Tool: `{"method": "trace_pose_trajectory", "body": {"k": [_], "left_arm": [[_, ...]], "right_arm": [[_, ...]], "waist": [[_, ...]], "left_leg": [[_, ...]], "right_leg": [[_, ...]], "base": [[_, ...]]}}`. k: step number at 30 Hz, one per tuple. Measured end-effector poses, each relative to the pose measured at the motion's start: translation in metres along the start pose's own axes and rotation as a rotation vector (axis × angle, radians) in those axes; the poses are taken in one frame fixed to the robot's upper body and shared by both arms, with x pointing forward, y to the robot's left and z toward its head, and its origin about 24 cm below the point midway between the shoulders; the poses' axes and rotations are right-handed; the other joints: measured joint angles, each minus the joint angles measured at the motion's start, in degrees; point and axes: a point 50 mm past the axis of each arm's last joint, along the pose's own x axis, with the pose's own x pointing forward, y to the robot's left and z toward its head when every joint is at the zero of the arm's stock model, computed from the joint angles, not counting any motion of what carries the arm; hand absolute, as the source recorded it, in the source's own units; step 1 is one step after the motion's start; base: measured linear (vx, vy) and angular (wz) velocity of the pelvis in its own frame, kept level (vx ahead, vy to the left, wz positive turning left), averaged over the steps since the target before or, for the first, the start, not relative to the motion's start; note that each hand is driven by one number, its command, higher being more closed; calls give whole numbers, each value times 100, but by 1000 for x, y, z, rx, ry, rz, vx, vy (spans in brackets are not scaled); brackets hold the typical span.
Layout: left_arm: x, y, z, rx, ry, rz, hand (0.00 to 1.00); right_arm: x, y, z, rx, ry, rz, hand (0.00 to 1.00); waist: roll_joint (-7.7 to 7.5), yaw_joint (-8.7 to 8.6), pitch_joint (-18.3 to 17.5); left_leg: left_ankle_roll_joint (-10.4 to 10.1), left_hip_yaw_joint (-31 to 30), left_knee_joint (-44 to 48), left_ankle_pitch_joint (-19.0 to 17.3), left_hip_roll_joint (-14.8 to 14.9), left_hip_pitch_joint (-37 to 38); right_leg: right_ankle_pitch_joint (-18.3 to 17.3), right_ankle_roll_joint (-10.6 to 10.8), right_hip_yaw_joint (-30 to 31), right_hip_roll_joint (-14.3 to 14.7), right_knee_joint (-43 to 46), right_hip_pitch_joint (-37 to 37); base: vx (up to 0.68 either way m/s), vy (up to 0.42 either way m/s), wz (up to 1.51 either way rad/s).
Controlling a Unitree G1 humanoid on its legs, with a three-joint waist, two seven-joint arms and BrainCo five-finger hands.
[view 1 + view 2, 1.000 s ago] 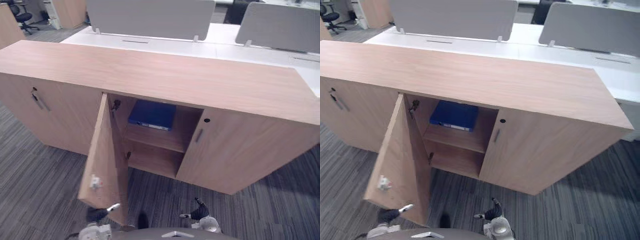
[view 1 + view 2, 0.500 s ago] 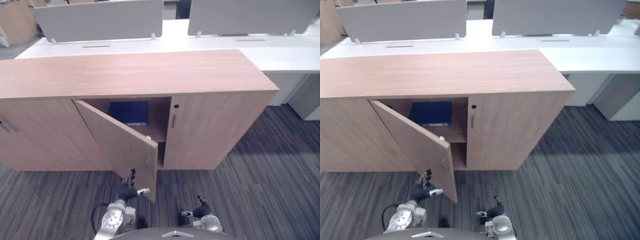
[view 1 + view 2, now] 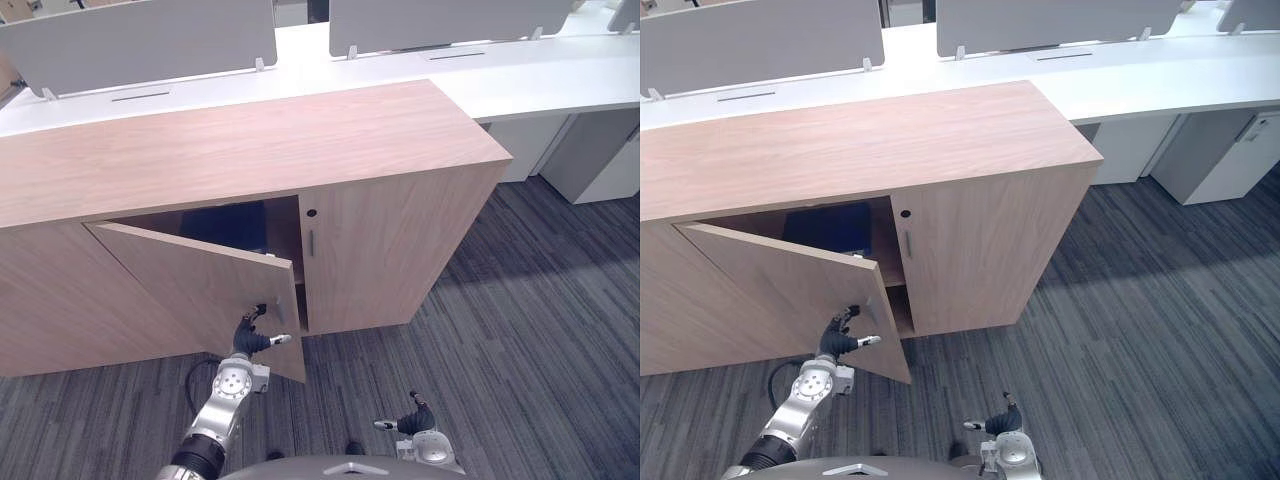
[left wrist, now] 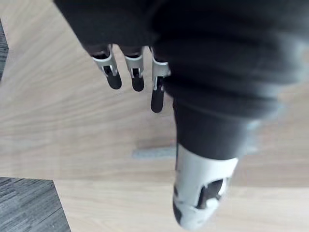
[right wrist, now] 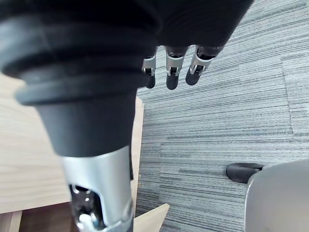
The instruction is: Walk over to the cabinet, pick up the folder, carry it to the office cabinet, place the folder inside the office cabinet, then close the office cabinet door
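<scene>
Wood-grain office cabinet (image 3: pixel 250 150) on grey striped carpet (image 3: pixel 520 330), white desks (image 3: pixel 540 80) behind; blue folder (image 3: pixel 228 222) inside; left hand (image 3: pixel 258 338), fingers straight, by the half-open door (image 3: pixel 190 290); right hand (image 3: pixel 413 420) hangs relaxed.

Readable text, labels, numbers, signs: none is showing; the office cabinet (image 3: pixel 260 150), its half-open door (image 3: pixel 200 295) and the blue folder (image 3: pixel 225 224) lying inside the cabinet are bearing no legible marking.
</scene>
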Motion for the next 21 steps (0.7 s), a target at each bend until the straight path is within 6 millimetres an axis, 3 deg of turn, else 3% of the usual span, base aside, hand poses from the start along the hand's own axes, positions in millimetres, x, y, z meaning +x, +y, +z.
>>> {"method": "trace_pose_trajectory", "body": {"k": [6, 14, 18, 21], "left_arm": [[18, 16, 16, 94, -31, 50, 0], [30, 19, 35, 111, -75, 73, 0], [29, 18, 34, 111, -72, 68, 0], [20, 17, 17, 104, -32, 37, 0]], "right_arm": [[3, 8, 6, 28, 12, 18, 0], [5, 8, 9, 33, 8, 20, 0], [5, 8, 9, 36, 12, 20, 0], [6, 8, 9, 44, 14, 19, 0]], "waist": [[-165, -165, 108], [-167, -272, 136], [-185, -251, 155], [-188, -236, 157]], "left_leg": [[18, 33, 35, -16, 14, -65], [15, 44, 0, -18, 15, -74], [15, 44, -2, -19, 14, -73], [16, 43, -2, -18, -2, -55]], "right_leg": [[33, -2, -3, 29, -122, 0], [52, -26, -8, 19, -147, -16], [91, -23, -9, 15, -174, -13], [125, -8, -10, -9, -238, 16]], "base": [[103, -23, -5], [-16, -9, -1], [-71, 1, -1], [-61, 8, 0]]}}
